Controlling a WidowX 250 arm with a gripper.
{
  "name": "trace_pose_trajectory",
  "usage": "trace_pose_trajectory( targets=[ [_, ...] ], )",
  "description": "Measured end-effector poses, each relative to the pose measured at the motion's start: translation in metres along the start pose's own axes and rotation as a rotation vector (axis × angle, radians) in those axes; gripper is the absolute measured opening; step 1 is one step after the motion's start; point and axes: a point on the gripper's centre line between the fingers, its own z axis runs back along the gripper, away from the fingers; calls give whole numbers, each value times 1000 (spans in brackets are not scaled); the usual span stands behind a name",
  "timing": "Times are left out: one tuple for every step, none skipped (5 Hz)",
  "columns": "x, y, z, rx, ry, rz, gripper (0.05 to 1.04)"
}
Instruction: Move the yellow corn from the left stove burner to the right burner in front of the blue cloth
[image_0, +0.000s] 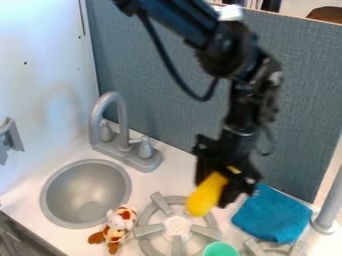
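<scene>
Elongated yellow object (206, 195) grasped by hand (220, 184) above burner

Nearest, at the lower edge, a green cup (220, 249) stands in partial view. A white plush toy (115, 227) with orange-brown patches lies between the gray stove burner (149, 230) and the round sink (87, 192). The hand is closed on the yellow object, which slants down to the left over the burner's right side. A blue cloth (272, 214) lies right of it on the white desk (160, 182). Farther back, a gray double-handled faucet (123, 143) stands behind the sink, before a blue-gray panel (300, 100).
</scene>
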Motion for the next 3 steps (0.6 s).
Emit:
trace_pose_trajectory(
  targets=[
    [11, -43, 2, -19, -31, -77, 700],
    [9, -77, -12, -32, -24, -140, 700],
    [15, -88, -36, -41, -7, -158, 700]
  ],
)
